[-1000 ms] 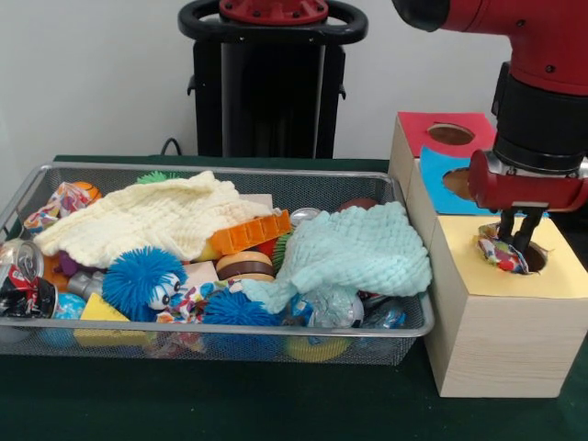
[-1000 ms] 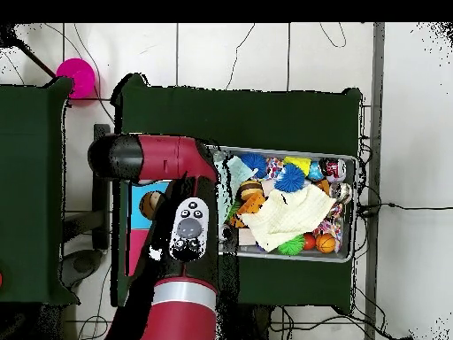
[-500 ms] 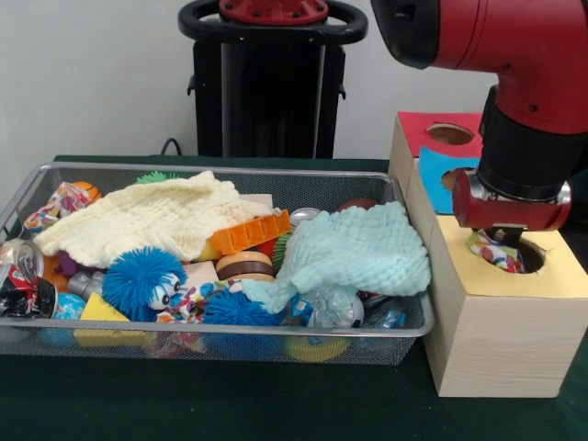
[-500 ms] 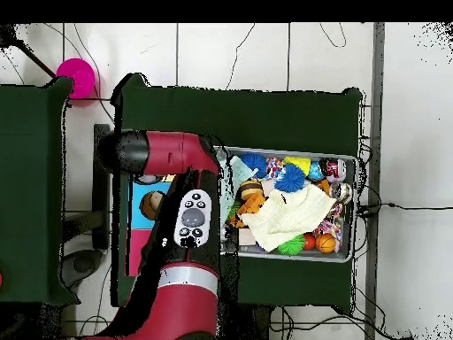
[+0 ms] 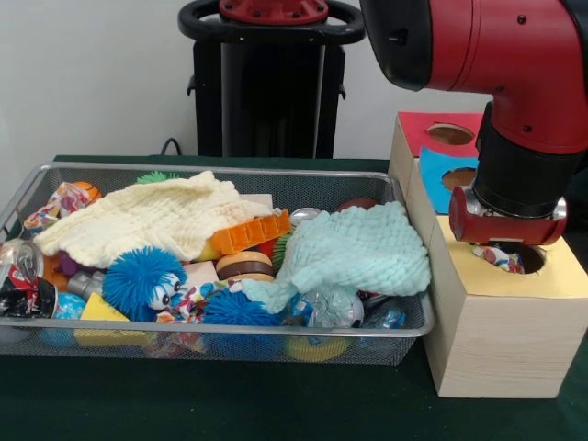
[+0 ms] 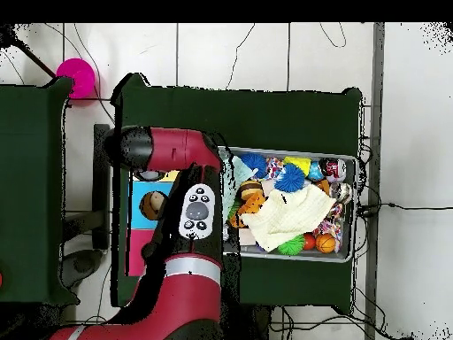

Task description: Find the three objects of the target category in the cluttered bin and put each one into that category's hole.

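Our jaws (image 5: 508, 250) sit low in the yellow hole (image 5: 520, 256) at right, hidden, so we cannot tell their state; the patterned bundle (image 5: 501, 257) could snag on the rim.

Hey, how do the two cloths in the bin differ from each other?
The yellow cloth is pale cream; the green cloth is pale mint. In the front view the yellow cloth lies spread out flat at the left, while the green cloth is bunched in a higher heap at the right, beside the box. Both have a waffle-like weave and cover toys under them.
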`<move>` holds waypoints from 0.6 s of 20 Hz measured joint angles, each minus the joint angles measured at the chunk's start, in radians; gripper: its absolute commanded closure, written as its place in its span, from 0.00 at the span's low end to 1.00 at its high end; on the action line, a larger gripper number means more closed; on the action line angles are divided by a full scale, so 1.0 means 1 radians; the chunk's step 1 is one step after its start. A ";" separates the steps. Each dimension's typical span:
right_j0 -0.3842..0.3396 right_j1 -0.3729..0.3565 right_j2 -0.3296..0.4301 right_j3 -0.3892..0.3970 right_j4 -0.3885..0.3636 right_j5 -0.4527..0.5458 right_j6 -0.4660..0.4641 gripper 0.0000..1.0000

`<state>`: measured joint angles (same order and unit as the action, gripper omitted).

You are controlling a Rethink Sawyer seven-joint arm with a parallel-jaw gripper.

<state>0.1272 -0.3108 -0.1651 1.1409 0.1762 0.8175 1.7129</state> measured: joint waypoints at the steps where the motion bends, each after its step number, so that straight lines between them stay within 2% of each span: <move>1: 0.000 0.001 0.000 -0.001 0.002 0.002 0.000 1.00; 12: 0.019 -0.017 -0.001 -0.005 0.022 0.064 0.000 1.00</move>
<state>0.1465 -0.3276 -0.1656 1.1361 0.1980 0.8810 1.7129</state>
